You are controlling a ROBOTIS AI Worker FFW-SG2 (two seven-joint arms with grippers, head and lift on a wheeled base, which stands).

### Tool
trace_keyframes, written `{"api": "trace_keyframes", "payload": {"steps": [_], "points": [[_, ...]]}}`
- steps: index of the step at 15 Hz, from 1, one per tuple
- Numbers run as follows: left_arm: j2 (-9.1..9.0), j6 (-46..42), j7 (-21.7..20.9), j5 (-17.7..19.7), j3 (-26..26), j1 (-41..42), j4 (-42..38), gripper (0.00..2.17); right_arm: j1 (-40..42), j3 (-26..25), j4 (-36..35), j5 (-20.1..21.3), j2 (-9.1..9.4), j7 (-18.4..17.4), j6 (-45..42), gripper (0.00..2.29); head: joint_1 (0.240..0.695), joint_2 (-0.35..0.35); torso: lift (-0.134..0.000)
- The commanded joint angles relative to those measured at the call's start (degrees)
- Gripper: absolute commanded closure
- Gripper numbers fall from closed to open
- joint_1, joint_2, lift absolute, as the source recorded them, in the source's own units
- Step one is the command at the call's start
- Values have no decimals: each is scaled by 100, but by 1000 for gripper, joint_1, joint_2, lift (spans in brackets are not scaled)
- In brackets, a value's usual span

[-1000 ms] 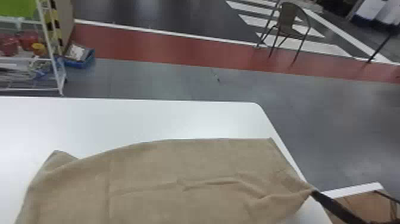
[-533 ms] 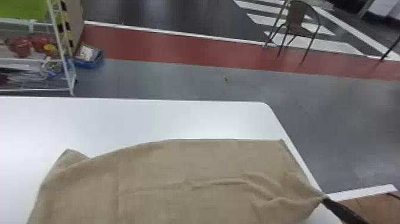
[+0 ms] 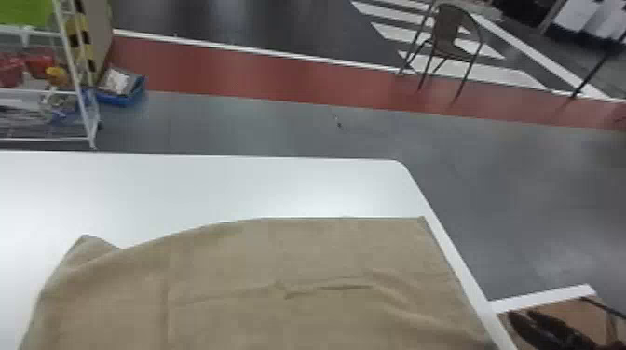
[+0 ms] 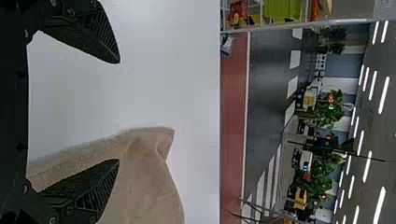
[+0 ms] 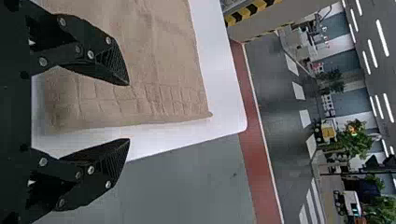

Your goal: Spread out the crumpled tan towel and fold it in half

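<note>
A brown chair (image 3: 451, 35) stands beyond the white table (image 3: 233, 186). A red strip (image 3: 261, 79) crosses the grey floor (image 3: 526, 209). Long ceiling lights (image 4: 384, 95) glow in rows.

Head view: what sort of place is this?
Likely an indoor demo hall or lab: white shelf rack, chair by crosswalk-style floor stripes, rows of ceiling lights.

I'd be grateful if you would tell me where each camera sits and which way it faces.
Head view: on the head, looking forward and down at the towel and table; the right gripper shows beyond the table's right edge.
Left wrist view: on the left wrist, facing forward past the left gripper, over the towel's far left corner.
Right wrist view: on the right wrist, facing forward past its open fingers.
Shared: head and right wrist views both show the table's far right corner.
</note>
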Motion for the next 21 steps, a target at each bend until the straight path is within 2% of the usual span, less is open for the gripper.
{"api": "trace_keyframes", "payload": {"steps": [1, 4, 5, 6, 9, 12, 14, 16, 19, 21], "points": [[-15, -232, 156, -72, -222, -3, -39, 151, -74, -337, 6, -77, -32, 11, 104, 46, 695, -350, -122], [-15, -267, 262, -142, -389, -267, 5, 147, -223, -487, 76, -165, -155, -60, 174, 46, 695, -350, -122], [-15, -250, 314, -318, -600, -434, 58, 147, -346, -469, 67, -200, -155, -51, 174, 66, 695, -350, -122], [-15, -250, 314, -529, -785, -601, 102, 147, -452, -408, 32, -226, -129, -51, 192, 97, 695, -350, -122], [-15, -21, 297, -599, -1092, -1286, 497, 154, -874, -153, 23, -121, -32, -51, 69, 151, 695, -350, -122], [-15, 67, 473, -731, -1470, -2042, 1165, 211, -1190, 260, 146, -59, 100, -69, -722, 184, 695, -350, -122], [-15, 84, 499, -1083, -1787, -2473, 1587, 215, -1507, 498, 234, 117, 100, -60, -722, 188, 695, -350, -122], [-15, 137, 613, -1478, -2059, -2859, 2009, 215, -1797, 673, 471, 301, 12, 151, -845, 188, 695, -350, -122], [-15, 699, 604, -1795, -2217, -3431, 2475, 235, -2069, 858, 902, 565, -216, 301, -1285, 188, 695, -349, -122], [35, 1262, 587, -1883, -2420, -3809, 2765, 404, -2113, 928, 1148, 670, -234, 301, -1601, 188, 695, -338, -122]]}}
